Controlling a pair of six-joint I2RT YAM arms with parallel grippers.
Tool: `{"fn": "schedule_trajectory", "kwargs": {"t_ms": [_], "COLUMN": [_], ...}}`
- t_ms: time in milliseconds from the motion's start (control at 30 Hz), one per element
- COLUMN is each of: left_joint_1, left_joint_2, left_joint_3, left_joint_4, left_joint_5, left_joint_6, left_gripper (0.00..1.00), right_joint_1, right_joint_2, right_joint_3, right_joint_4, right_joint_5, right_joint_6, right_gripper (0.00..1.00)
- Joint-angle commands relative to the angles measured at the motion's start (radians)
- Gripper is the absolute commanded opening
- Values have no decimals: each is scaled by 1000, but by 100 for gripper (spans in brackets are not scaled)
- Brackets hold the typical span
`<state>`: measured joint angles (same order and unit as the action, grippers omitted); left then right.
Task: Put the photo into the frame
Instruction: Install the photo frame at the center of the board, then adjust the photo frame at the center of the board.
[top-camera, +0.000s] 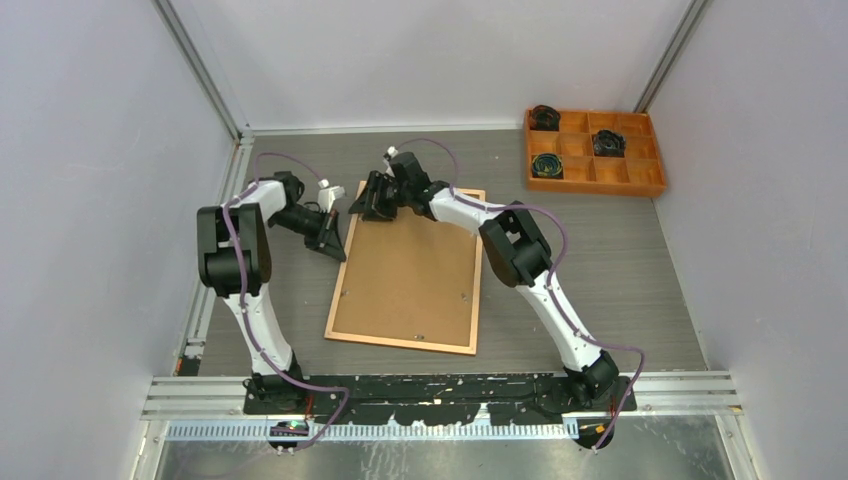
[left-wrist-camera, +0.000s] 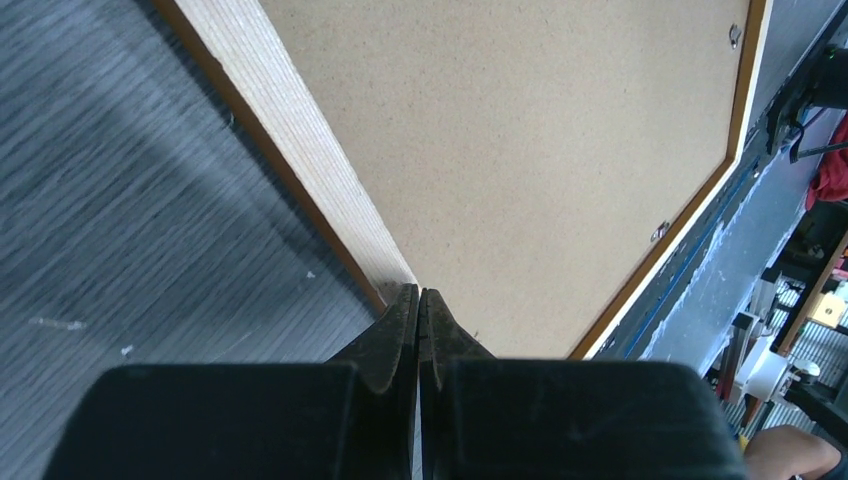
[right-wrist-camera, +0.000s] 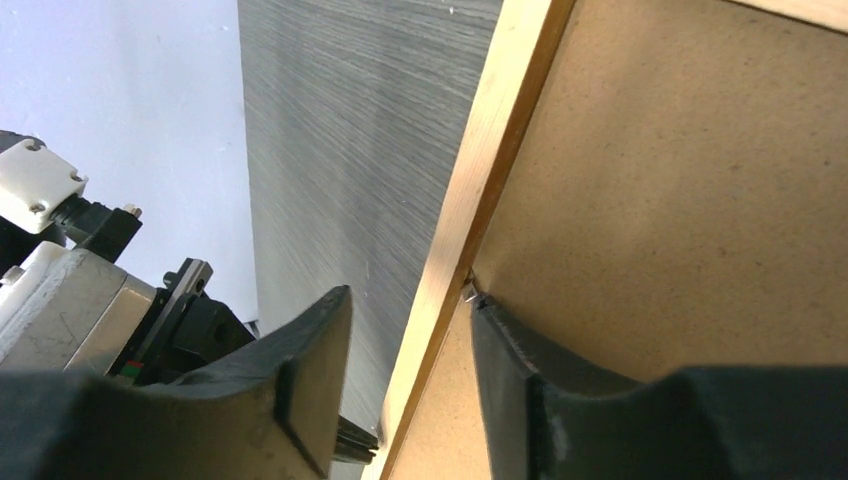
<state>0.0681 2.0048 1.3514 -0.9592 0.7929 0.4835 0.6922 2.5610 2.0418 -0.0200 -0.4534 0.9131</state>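
**Top view.** Shows the frame (top-camera: 402, 343) lying flat and back side up at the centre of the grey bench (top-camera: 600, 280), with a plain brown backing board (top-camera: 410, 270) seated inside its orange-brown rails. Places the left claw (top-camera: 336, 250) just beside the frame's left rail, about halfway down. Places the right claw (top-camera: 358, 208) over the frame's upper left corner. Shows an orange compartment tray (top-camera: 600, 188) at the upper right, well apart from the frame, with dark round items (top-camera: 547, 165) in three of its compartments.

**Left wrist view.** Shows the left claw (left-wrist-camera: 419, 300) fully closed, fingers pressed flat together and holding nothing. Points its tips at the join between the pale rail (left-wrist-camera: 290, 130) and the backing board (left-wrist-camera: 520, 150); contact there cannot be told. Shows two small metal tabs (left-wrist-camera: 659, 231) along the rail at the right of the picture.

**Right wrist view.** Shows the right claw (right-wrist-camera: 410, 300) about half spread and astride the frame's rail (right-wrist-camera: 490, 130). Puts one finger (right-wrist-camera: 320, 350) outside the rail, over the bench, with a strip of grey surface showing between finger and wood. Puts the other finger (right-wrist-camera: 510, 350) inside, over the backing board (right-wrist-camera: 680, 200), with its tip at the rail's inner edge. Shows no squeeze on the rail.
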Motion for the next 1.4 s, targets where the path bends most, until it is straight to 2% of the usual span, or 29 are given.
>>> {"fn": "schedule_trajectory", "kwargs": {"t_ms": [0,100,267,367,567,700,867,1067,1367], "left_joint_1": [34,79,116,104,32,-17,-44,-84,-178], "left_joint_2": [-76,-119,-184,-204,-255,-322,-383,-366,-330], "left_joint_3": [33,54,0,-78,-250,-323,-345,-348,-358], "left_joint_4": [-65,-121,-109,-53,76,107,101,114,138], "left_joint_5": [-18,-13,-74,-113,-283,-352,-355,-407,-453], "left_joint_6": [46,78,107,98,83,80,89,117,132], "left_gripper": [0,1,1,1,1,1,1,1,1], "right_joint_1": [-17,-49,-119,-153,-257,-327,-349,-349,-347], "right_joint_2": [-94,-220,-487,-650,-966,-1087,-1012,-837,-666], "right_joint_3": [72,-25,-315,-489,-810,-977,-1001,-918,-781], "right_joint_4": [-102,-92,-27,-81,-239,-225,-189,-99,-45], "right_joint_5": [-16,43,141,235,478,560,481,335,246], "right_joint_6": [-72,-100,-100,-125,-141,-127,-100,-24,51], "right_gripper": [58,75,98,100,100,100,100,100,100]}}
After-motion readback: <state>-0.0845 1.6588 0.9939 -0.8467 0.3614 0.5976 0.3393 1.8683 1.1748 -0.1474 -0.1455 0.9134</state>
